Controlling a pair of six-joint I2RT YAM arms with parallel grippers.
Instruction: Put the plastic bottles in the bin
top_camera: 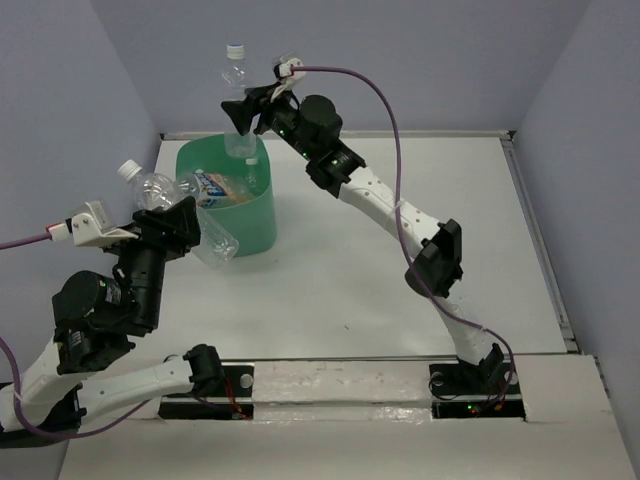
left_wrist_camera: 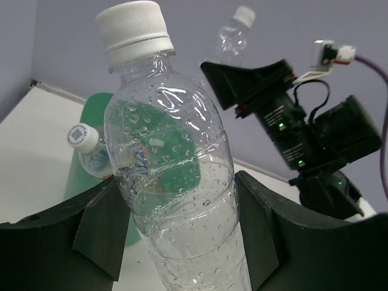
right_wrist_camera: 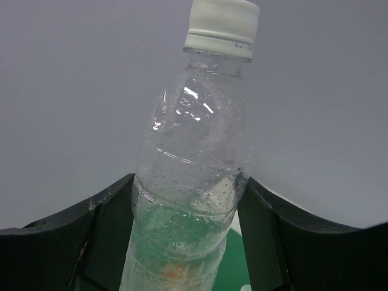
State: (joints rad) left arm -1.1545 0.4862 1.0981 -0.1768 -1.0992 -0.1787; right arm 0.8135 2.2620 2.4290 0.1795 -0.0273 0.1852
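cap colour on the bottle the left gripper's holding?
White, with ribbed sides. The cap shows best in the left wrist view.

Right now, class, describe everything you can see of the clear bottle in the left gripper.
The clear plastic bottle has a ribbed white cap, no visible label, and droplets on its walls. It looks empty. The left gripper clamps its middle, holding it aloft and tilted beside the green bin.

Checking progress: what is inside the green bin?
A blue-white labelled bottle lies in the bin, something orange beside it. The clear bottle in the left end effector covers the bin's left edge; its floor is hidden.
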